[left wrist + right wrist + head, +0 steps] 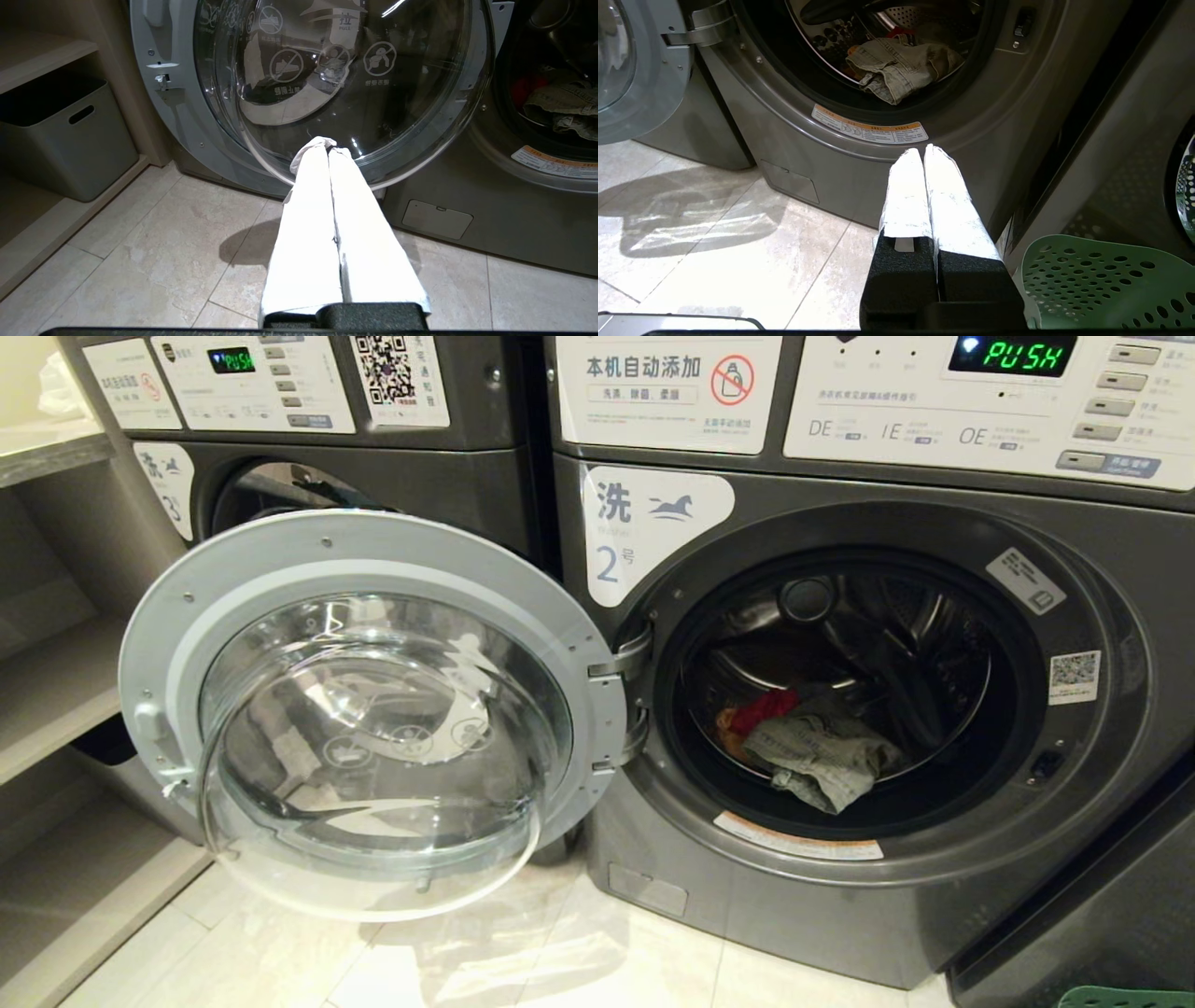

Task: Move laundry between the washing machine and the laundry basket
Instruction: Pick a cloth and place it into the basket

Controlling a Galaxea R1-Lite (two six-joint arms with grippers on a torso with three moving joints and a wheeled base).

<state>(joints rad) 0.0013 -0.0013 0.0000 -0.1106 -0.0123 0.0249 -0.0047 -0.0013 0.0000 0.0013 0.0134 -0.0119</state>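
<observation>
1. Pale marble-look tiles (140, 242) cover the floor of a small laundry room, with thin grout lines and soft shadows on them.
2. Beige shelves (56, 691) stand at the robot's left side, and a solid grey bin (60, 140) sits on the lowest shelf, away from the left gripper (327, 145).
3. Two dark grey machines stand side by side; the washing machine (840, 915) with the label 2 is in front of the robot, and both green displays show "PUSH".
4. Its round door (364, 709) is swung wide open toward the left, and the clear glass bowl faces outward.
5. The left gripper hangs low over the tiles, just before the lower rim of this door; its white-wrapped fingers (308, 224) are pressed together and hold nothing.
6. The right gripper (923, 151) is also closed and empty, pointing at the machine's front below the drum opening.
7. Inside the drum, beyond the right gripper, the laundry (761, 712) lies at the bottom: a red piece and a little orange piece, partly under a grey-green denim garment (826, 756).
8. The laundry basket (1101, 284), green with round holes, stands on the floor just beside the right gripper, at its right.
</observation>
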